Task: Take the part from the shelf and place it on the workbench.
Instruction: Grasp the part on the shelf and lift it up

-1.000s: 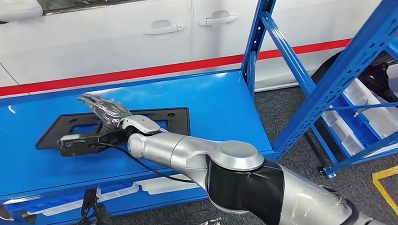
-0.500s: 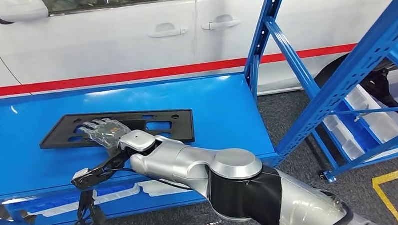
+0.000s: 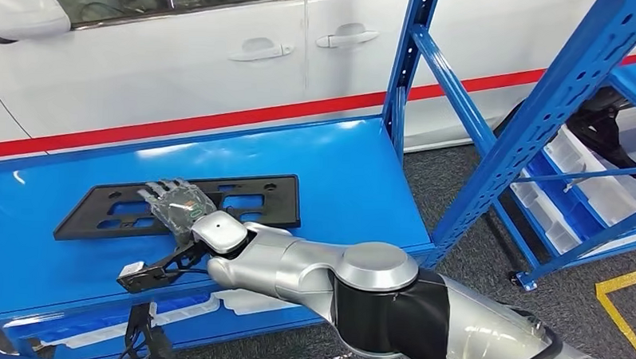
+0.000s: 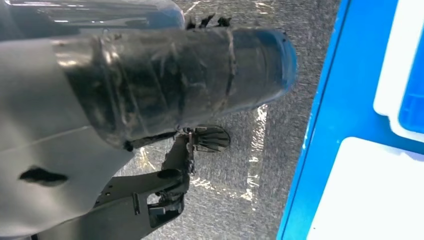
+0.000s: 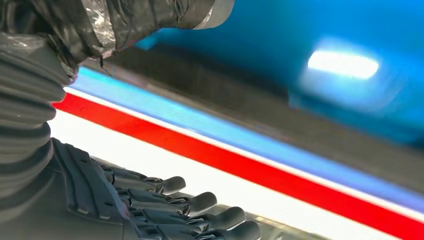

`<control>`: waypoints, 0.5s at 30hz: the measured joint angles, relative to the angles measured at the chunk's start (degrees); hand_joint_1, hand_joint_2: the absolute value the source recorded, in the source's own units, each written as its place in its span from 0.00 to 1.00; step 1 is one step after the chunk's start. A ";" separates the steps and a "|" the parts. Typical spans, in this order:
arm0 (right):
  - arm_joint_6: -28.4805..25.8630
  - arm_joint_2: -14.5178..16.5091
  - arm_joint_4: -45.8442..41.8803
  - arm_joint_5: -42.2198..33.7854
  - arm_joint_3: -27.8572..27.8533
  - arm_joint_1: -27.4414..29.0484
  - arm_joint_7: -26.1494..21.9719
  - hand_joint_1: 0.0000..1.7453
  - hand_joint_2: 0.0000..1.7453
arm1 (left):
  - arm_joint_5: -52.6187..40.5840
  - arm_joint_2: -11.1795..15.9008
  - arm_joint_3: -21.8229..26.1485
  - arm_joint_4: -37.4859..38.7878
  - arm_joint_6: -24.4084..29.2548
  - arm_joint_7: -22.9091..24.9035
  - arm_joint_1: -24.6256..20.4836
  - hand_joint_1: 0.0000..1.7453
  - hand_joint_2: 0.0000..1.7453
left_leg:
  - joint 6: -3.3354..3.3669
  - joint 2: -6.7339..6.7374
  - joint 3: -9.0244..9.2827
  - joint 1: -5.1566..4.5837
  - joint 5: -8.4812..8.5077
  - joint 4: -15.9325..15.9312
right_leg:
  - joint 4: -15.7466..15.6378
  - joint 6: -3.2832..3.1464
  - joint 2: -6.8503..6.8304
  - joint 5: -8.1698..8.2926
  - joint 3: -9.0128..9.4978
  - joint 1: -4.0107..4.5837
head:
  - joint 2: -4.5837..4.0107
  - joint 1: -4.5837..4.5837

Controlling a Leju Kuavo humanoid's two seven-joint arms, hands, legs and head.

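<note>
We see bright, even light; white glare patches streak the blue bench (image 3: 355, 181), and the right wrist view is blurred.

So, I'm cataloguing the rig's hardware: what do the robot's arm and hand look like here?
The right arm is smooth silver metal with a round joint cap and a black band further up. A thin black cable hangs below it. The right hand has dark fingers under clear plastic wrap and a grey ribbed cover.

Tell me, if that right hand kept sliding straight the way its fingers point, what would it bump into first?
Probably nothing on the workbench itself: the right hand, open, lies over the black part with its fingers aimed toward the white car behind the bench. Past the part, the car's side looks like the first obstacle, though depth is hard to judge.
</note>
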 joint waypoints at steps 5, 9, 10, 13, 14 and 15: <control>-1.19 -0.05 0.09 0.63 -0.01 -0.26 1.72 0.00 1.00 | 0.02 -0.02 -0.05 0.00 -0.06 0.03 -0.06 0.00 0.00 | 1.23 0.07 1.00 -0.12 0.70 -2.55 | 0.71 1.29 -0.11 -0.86 -0.67 0.03 | 0.00 0.09; -2.07 -0.23 0.28 2.07 -0.01 -0.47 4.97 0.00 1.00 | 0.07 -0.07 -0.83 0.00 -0.18 0.04 0.03 0.00 0.00 | 1.87 0.21 1.16 -0.28 0.97 -2.94 | 12.84 1.55 -0.22 -6.63 -5.94 0.17 | 0.00 0.16; -1.45 -0.33 0.37 2.32 -0.01 -0.46 5.80 0.00 1.00 | 0.08 -0.07 -0.97 0.00 -0.19 0.04 0.13 0.00 0.00 | 1.91 0.20 1.13 -0.31 0.92 -2.82 | 14.02 1.61 -0.22 -6.53 -6.46 0.15 | 0.00 0.16; 1.08 -0.52 0.62 3.15 0.01 -0.47 7.80 0.00 1.00 | 0.15 -0.08 -0.98 0.00 -0.19 0.03 0.26 0.00 0.00 | 1.75 0.10 0.98 -0.23 0.43 -1.94 | 6.51 1.62 -0.28 -2.09 -2.65 -0.04 | 0.00 0.17; 1.61 -0.50 0.68 3.32 0.01 -0.53 8.14 0.00 1.00 | 0.17 -0.09 -0.99 0.01 -0.20 0.03 0.21 0.00 0.00 | 1.55 0.07 0.78 -0.31 0.17 -1.48 | 3.25 1.55 -0.29 -1.10 -0.98 -0.01 | 0.00 0.17; 1.92 -0.47 0.72 3.45 0.01 -0.58 8.33 0.00 1.00 | 0.21 -0.09 -0.99 0.01 -0.20 0.03 0.16 0.00 0.00 | 1.33 0.06 0.54 -0.40 -0.02 -1.10 | 1.15 1.40 -0.27 -0.67 0.07 0.03 | 0.00 0.17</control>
